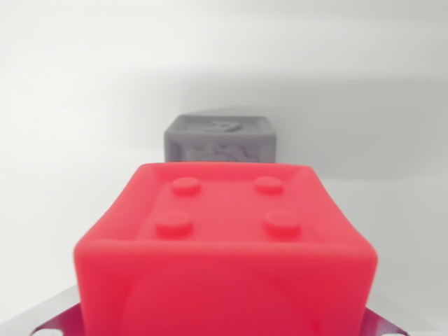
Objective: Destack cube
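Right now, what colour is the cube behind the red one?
Grey, with raised relief; the grey cube shows in the wrist view.

red cube point(224, 245) blurred, bottom cropped, grey cube point(220, 140) base hidden

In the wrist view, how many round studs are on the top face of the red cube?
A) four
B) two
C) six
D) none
A: the top face of the red cube shows four round studs in a two-by-two pattern, with the grey cube behind it.
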Controlling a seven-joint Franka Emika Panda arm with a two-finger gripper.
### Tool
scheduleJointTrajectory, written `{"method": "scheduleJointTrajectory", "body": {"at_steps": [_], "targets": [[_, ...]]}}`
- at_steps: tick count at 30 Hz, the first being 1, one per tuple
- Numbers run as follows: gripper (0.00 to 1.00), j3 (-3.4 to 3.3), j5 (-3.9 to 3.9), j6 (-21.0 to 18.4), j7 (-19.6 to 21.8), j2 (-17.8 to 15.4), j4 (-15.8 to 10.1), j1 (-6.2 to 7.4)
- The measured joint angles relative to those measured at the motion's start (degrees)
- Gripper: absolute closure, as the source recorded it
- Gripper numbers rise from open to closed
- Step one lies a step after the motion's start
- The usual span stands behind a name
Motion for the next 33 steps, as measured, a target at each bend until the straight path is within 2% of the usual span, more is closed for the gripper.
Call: {"method": "scheduleJointTrajectory", "body": {"at_steps": [26, 33], "targets": [[1.0, 0.01, 0.03, -6.9, 0.0, -6.4, 0.7, 0.0], [1.0, 0.25, 0.03, -6.3, -0.3, -7.1, -1.1, 0.01]]}}
